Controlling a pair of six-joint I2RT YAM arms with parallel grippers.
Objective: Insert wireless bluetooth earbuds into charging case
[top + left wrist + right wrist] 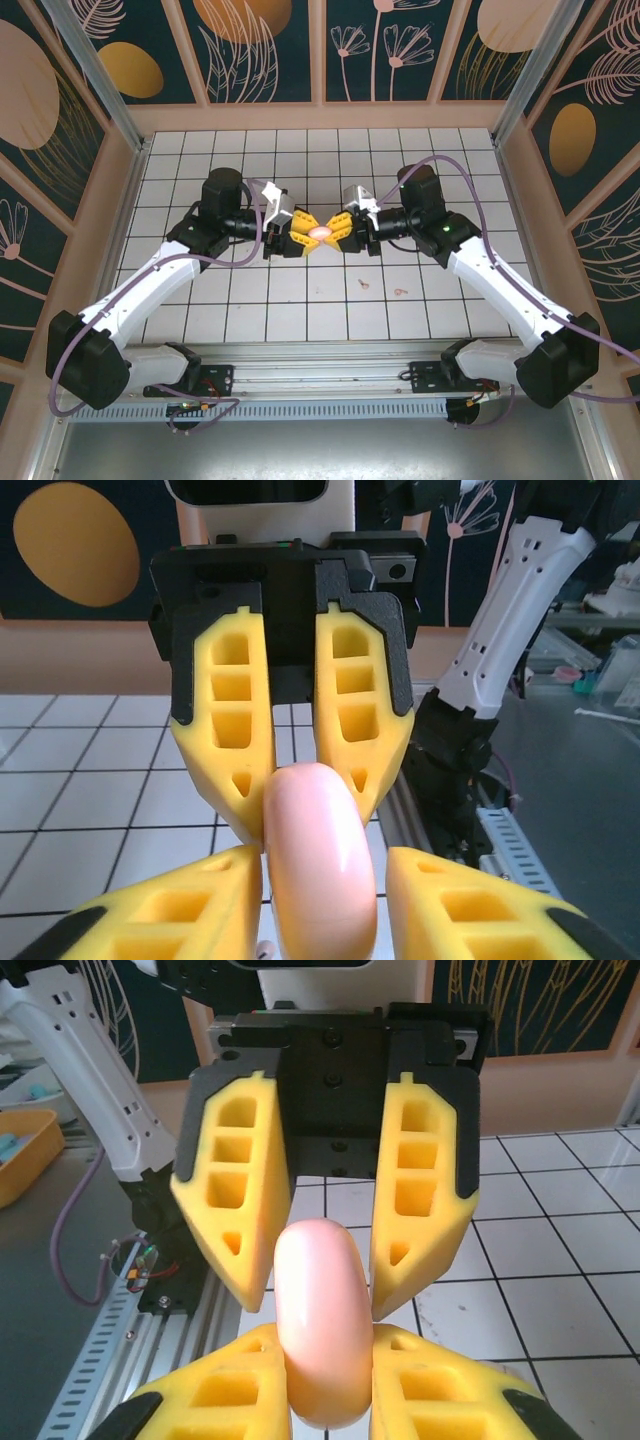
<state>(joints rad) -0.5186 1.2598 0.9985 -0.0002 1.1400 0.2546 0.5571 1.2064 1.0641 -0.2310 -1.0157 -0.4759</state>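
We judge this a handover of the charging case (320,1300): the right claw (334,230) should grip squarely while the left claw (306,233) backs straight off. Right is clenched on the case; left flanks it, loosened, with a gap beside one finger. The case hangs above mid-table (300,320), and the earbuds (363,283) lie to its near-right.

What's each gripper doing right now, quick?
Left gripper: open, fingers loose around the charging case, slim gap on one side.
Right gripper: closed, holding the charging case.
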